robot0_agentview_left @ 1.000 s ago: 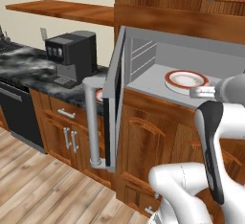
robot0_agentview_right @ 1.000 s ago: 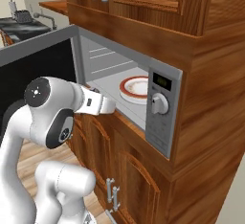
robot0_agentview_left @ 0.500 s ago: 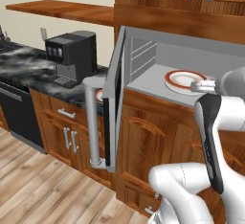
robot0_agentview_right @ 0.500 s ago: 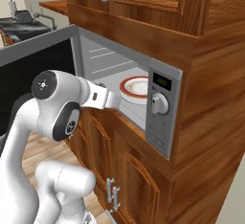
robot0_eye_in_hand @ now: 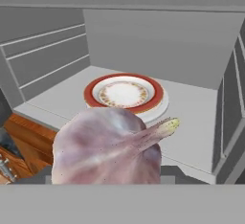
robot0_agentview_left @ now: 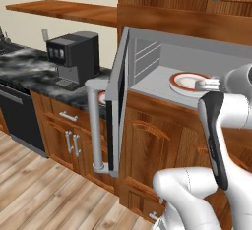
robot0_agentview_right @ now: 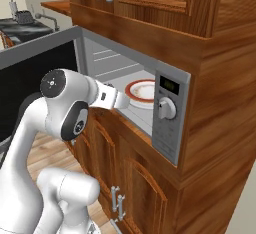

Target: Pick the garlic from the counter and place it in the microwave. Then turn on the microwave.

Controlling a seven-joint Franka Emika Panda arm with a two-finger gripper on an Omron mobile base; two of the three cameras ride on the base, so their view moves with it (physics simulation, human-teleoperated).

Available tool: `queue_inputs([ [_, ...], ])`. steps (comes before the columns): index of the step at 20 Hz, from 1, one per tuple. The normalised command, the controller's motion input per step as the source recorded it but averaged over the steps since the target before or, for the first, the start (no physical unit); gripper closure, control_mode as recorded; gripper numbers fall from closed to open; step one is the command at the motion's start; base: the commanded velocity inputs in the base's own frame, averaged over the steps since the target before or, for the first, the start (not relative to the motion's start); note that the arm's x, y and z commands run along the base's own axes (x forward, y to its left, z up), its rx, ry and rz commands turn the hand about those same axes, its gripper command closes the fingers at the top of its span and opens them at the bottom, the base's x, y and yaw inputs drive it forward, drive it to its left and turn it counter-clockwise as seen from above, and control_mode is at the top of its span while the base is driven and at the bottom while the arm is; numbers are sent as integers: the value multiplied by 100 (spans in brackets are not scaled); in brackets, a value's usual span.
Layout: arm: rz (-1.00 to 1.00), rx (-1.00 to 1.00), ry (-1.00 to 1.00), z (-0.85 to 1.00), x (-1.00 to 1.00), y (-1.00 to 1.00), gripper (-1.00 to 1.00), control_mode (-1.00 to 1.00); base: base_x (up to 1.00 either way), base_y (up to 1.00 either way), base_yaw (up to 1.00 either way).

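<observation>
Hand view: garlic (robot0_eye_in_hand: pixel 107 146) close up, pinkish-white, stem tip pointing right, clamped in claw (robot0_eye_in_hand: pixel 107 173) at microwave (robot0_eye_in_hand: pixel 158 41) mouth; red-rimmed plate (robot0_eye_in_hand: pixel 125 94) just beyond, mid-floor of cavity. Left base view: open door (robot0_agentview_left: pixel 118 111), bar handle (robot0_agentview_left: pixel 96 126), coffee machine (robot0_agentview_left: pixel 73 57) on counter (robot0_agentview_left: pixel 29 74). Right base view: knob (robot0_agentview_right: pixel 166 109) on front panel. Claw half open, gripping garlic.

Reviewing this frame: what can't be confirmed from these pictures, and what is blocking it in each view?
- End effector fingers, hand view: the garlic covers them, so contact with the pads is not visible.
- Garlic, left and right base views: hidden by the arm's wrist at the microwave opening.
- Plate near rim, hand view: hidden behind the garlic.
- Microwave display, right base view: too small to read.
- Counter by the open door, left base view: partly hidden by the door.
</observation>
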Motion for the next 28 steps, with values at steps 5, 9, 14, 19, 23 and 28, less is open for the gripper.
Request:
queue_inputs([
  [5, -1, 0, 0, -9, 18, 0, 100, -100, 0, 0, 0],
  [9, 0, 0, 0, -12, 11, -3, 100, -100, 0, 0, 0],
  [14, 0, 0, 0, -18, 12, -2, 100, -100, 0, 0, 0],
  [19, 0, 0, 0, -2, 15, -14, 100, -100, 0, 0, 0],
  [23, -1, 0, 0, 0, 19, -18, 100, -100, 0, 0, 0],
  [28, -2, 0, 0, -1, 21, -5, 100, -100, 0, 0, 0],
])
